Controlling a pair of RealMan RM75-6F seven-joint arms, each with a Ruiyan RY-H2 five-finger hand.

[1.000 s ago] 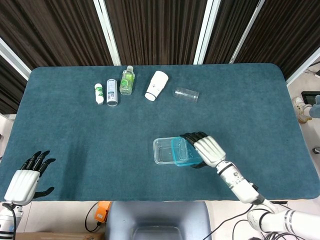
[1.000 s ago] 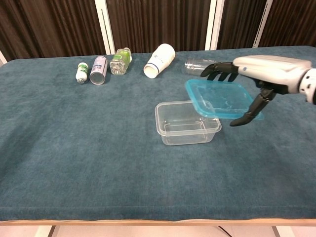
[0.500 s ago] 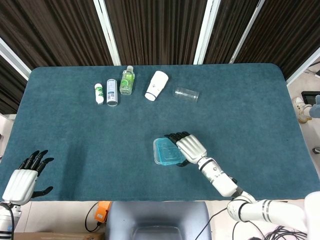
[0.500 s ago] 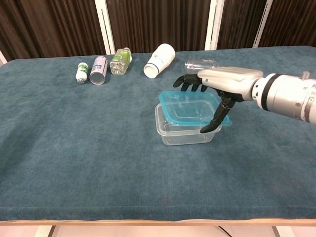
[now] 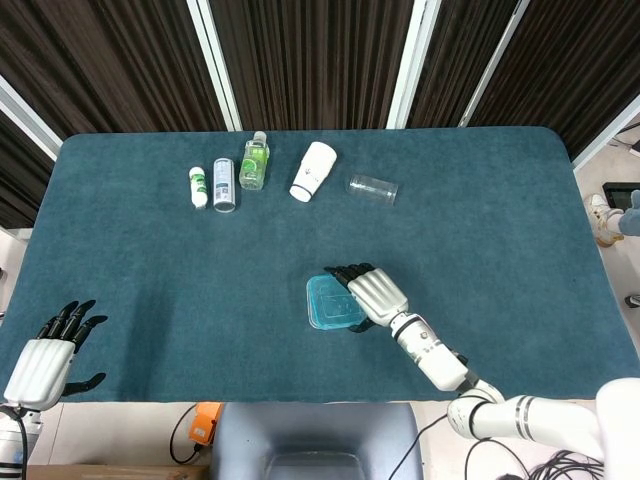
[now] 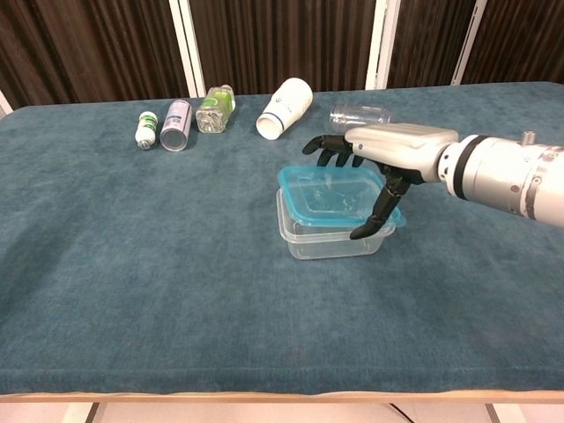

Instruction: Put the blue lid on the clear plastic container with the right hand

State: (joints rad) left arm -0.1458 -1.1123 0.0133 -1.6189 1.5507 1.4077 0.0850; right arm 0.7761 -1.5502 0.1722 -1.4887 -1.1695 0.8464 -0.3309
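The blue lid [image 5: 333, 303] [image 6: 333, 196] lies across the top of the clear plastic container [image 6: 330, 234], covering it almost fully. My right hand [image 5: 368, 290] [image 6: 388, 154] grips the lid's right edge, fingers stretched over the top and thumb reaching down beside the container's right wall. Whether the lid sits flush on the rim I cannot tell. At the table's near left corner my left hand [image 5: 50, 355] is held raised with fingers spread, holding nothing; the chest view does not show it.
Along the far side lie a small white bottle [image 5: 198, 186], a silver can [image 5: 223, 184], a green bottle [image 5: 254, 161], a white paper cup [image 5: 314, 171] and a clear cup [image 5: 372, 188], all on their sides on the blue cloth [image 5: 500, 220].
My right hand carried the lid leftward from beside the container to over it, and lowered it onto the top. The left hand stayed still.
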